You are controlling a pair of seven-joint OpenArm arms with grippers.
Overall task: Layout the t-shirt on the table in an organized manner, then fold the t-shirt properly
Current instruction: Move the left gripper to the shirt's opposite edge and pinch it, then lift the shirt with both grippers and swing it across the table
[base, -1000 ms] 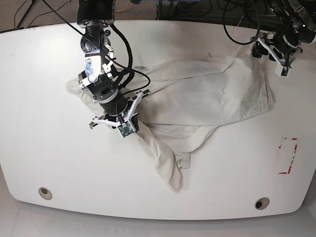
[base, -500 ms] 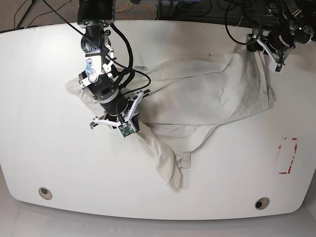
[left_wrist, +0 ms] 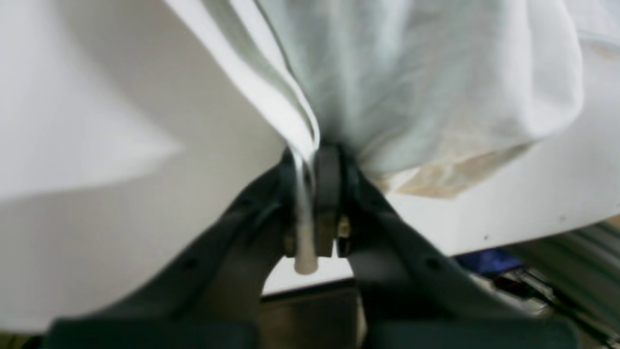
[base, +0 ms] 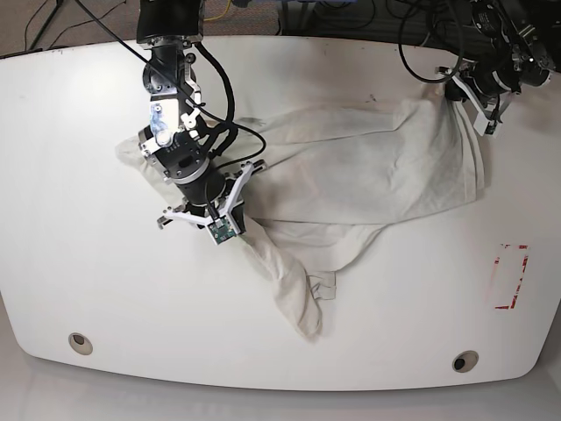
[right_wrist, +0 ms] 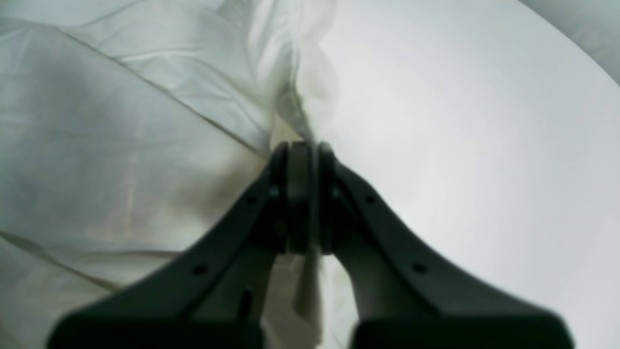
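Down at the near edge of the table (base: 105, 289) it's wide open: bare white from the two grommet holes (base: 80, 342) up to the shirt, nothing in the way. A red tape rectangle (base: 510, 276) sits near the right rim, well apart from the cloth.

Moving in, the t-shirt (base: 368, 171) lies rumpled across the middle, one long tail trailing toward the near edge, its tip ending short of the rim. The broad body spreads toward the far right corner, folded over itself with several layered edges along its right side.

Here's the right gripper (base: 213, 213), jaws pressed together on a bunched ridge of cloth at the shirt's left-centre; the wrist view shows fabric fanning out from the pinch with bare table to one side. Plenty of open surface lies to that arm's side.

Farthest back, the left gripper (base: 463, 81) sits at the far right corner, clamped on the shirt's edge, a strip of hem poking through between the pads (left_wrist: 328, 194). That grip sits right by the table's rim, with cables and floor just beyond, so little room remains there.
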